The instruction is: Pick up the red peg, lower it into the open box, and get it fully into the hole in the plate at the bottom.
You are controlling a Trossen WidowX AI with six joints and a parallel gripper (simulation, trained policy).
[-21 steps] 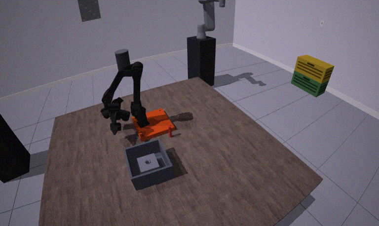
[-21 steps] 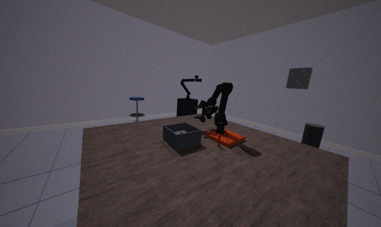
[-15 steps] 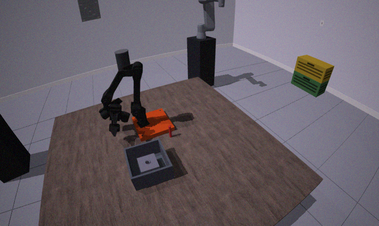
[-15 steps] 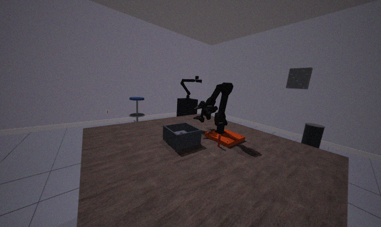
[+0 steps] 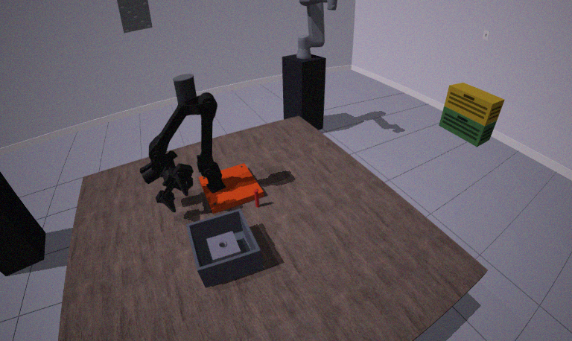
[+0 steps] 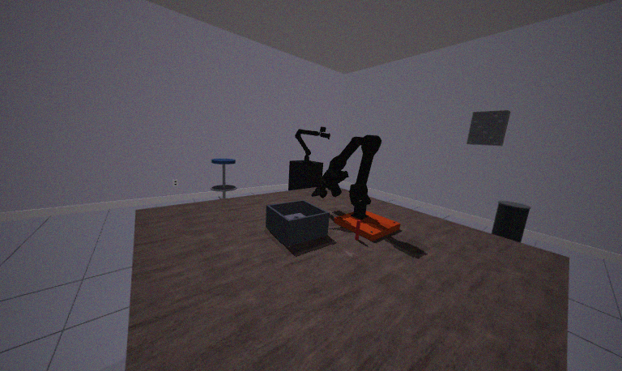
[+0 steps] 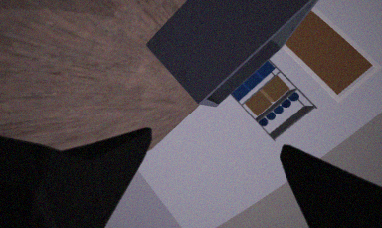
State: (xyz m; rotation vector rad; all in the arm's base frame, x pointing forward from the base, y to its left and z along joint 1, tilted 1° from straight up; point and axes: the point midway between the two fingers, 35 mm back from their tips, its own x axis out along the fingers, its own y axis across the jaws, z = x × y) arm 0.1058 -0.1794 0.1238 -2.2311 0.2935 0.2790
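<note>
The red peg (image 5: 256, 199) (image 6: 357, 230) stands upright on the table beside the orange base. It does not show in the wrist view. The open grey box (image 5: 234, 266) (image 6: 293, 232) (image 7: 224, 39) stands on the table in front of the arm. A pale plate (image 5: 229, 252) (image 6: 294, 216) with a round hole lies at its bottom; the hole is empty in the top view. My gripper (image 5: 179, 202) (image 6: 326, 196) (image 7: 215, 142) is open, with nothing between its fingers. It hangs above the table on the far side of the box, away from the peg.
The orange base (image 5: 244, 172) (image 6: 373, 232) under my arm is close behind the peg. The box's raised walls surround the plate. The wooden table (image 5: 337, 236) (image 6: 343, 303) (image 7: 65, 79) carries the base, box and peg. Another arm on a black pedestal (image 5: 303, 86) stands beyond the table.
</note>
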